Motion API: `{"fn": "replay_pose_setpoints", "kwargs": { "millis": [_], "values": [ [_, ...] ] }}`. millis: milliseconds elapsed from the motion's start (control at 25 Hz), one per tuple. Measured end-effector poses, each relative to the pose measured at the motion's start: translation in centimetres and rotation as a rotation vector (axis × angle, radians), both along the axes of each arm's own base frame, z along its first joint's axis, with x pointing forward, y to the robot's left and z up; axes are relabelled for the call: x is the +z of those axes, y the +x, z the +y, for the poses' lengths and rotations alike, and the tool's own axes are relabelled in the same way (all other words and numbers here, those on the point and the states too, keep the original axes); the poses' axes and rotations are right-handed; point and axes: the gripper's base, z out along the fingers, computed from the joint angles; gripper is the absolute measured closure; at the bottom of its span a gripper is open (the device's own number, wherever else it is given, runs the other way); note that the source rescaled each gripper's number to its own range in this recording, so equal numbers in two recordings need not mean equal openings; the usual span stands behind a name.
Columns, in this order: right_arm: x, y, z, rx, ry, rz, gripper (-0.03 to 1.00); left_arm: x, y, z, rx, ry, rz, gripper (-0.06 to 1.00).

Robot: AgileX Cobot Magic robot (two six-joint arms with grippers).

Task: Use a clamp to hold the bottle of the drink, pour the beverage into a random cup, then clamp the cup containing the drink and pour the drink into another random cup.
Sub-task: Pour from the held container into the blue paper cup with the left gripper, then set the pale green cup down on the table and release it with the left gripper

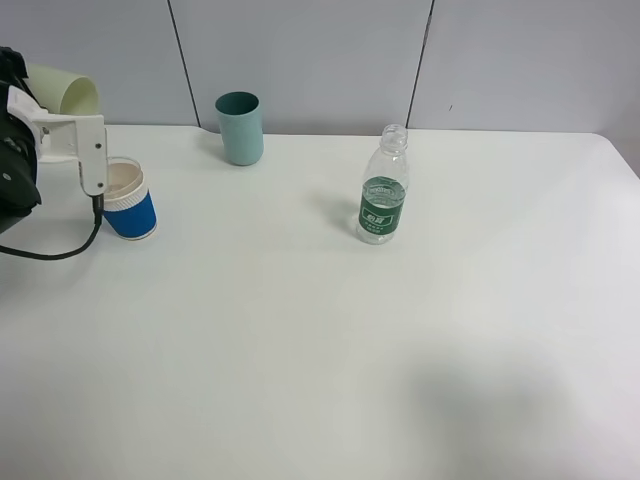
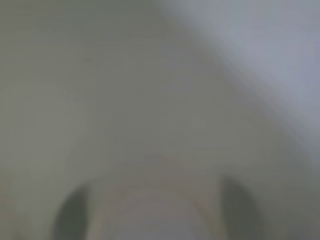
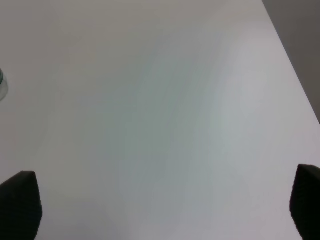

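My left gripper (image 1: 68,128) is at the far left edge of the exterior view, shut on the pale yellow-green cup (image 1: 66,88). It holds the cup tipped on its side, mouth toward the right, above the blue paper cup (image 1: 130,205). The left wrist view is a blur filled by the held cup (image 2: 150,115). No liquid shows. The capless bottle (image 1: 383,190) stands upright mid-table, and its edge shows in the right wrist view (image 3: 2,85). My right gripper (image 3: 162,207) is open and empty over bare table; it is outside the exterior view.
A darker teal cup (image 1: 240,127) stands at the back of the white table (image 1: 320,350), near the grey wall. A black cable (image 1: 60,250) hangs in a loop from the left arm, above the table beside the blue cup. The table's right edge (image 3: 292,65) shows in the right wrist view.
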Motion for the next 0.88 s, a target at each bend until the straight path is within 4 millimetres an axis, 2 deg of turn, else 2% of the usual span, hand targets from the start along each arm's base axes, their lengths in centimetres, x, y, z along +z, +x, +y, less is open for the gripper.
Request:
{"fn": "replay_pose_setpoints", "kwargs": {
  "millis": [160,240,440,720,880],
  "values": [
    [0.0,0.0,0.0,0.0,0.0,0.0,-0.03,-0.1,-0.3,0.0,0.023,-0.126,-0.009,0.92],
    [0.0,0.0,0.0,0.0,0.0,0.0,-0.03,0.0,-0.5,-0.6,-0.005,-0.214,0.005,0.92],
    [0.0,0.0,0.0,0.0,0.0,0.0,-0.03,2.0,-1.5,-2.3,-0.094,-0.432,-0.067,0.92],
    [0.0,0.0,0.0,0.0,0.0,0.0,-0.03,4.3,-3.4,-5.7,-0.287,-0.767,-0.099,0.92],
    [0.0,0.0,0.0,0.0,0.0,0.0,-0.03,4.4,-4.5,-8.0,-0.386,-0.946,-0.03,0.92]
  ]
}}
